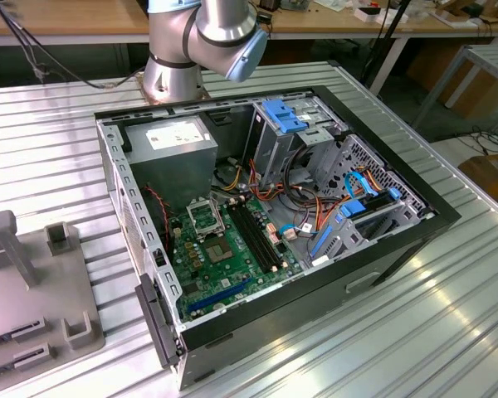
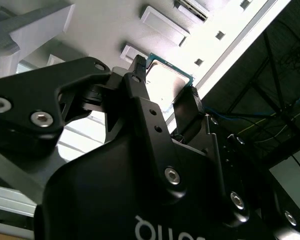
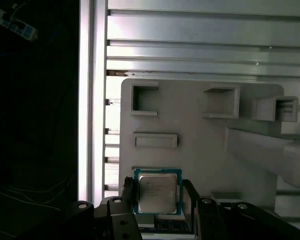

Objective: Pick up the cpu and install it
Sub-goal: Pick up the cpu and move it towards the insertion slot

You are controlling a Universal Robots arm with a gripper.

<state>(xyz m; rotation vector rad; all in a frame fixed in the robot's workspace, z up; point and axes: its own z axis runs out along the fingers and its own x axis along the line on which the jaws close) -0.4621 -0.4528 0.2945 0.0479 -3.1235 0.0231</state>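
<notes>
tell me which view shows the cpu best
The first wrist view: the cpu faces that camera squarely, its silver top and green rim plain, clamped in the pincer. The second wrist view catches the cpu at a slant, washed out by glare and partly behind the pincer.

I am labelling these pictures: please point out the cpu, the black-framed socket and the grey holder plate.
cpu point(image 3: 157, 192), first wrist view, middle of its silver top.
black-framed socket point(image 1: 205, 219), exterior view, its middle.
grey holder plate point(image 3: 190, 150), first wrist view, bare flat part.
</notes>
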